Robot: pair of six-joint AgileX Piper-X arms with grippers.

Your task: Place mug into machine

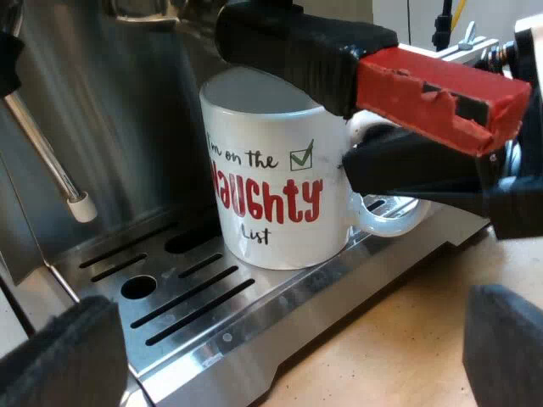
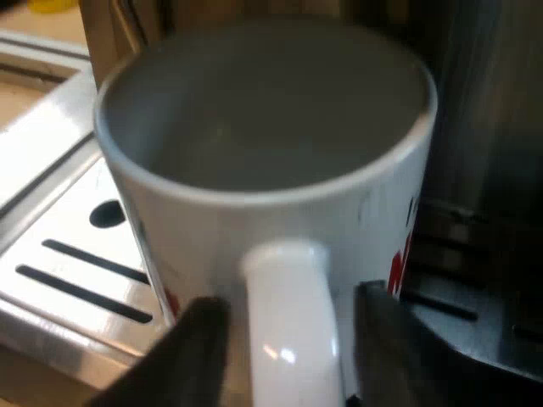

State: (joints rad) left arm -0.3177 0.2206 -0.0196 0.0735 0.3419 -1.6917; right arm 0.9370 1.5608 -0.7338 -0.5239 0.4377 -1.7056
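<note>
The right gripper (image 2: pixel 288 298) has its two black fingers (image 2: pixel 199 348) parted on either side of the mug's handle (image 2: pixel 290 339). A sliver of white wall shows between the handle and one finger, so I judge it open, straddling rather than clamping. Just beyond the fingertips the mug (image 2: pixel 280 216) stands upright and empty on the slotted drip tray (image 2: pixel 76 254) of the machine (image 1: pixel 110 110), beneath the holder (image 1: pixel 297 42) with its red end (image 1: pixel 441 89). The placing is not yet done. What seems left is to shift the mug further in along the tray, under the machine's head, and then the release, which calls for drawing straight back along the line of the handle, without hooking it or nudging the mug off its spot. The arm reaches in low, tilted a little down over the rim. Farther out, the left gripper (image 1: pixel 284 348) hangs near the tray's edge above the wooden table (image 1: pixel 407 339), pads wide apart and holding nothing, facing the mug's printed side.
</note>
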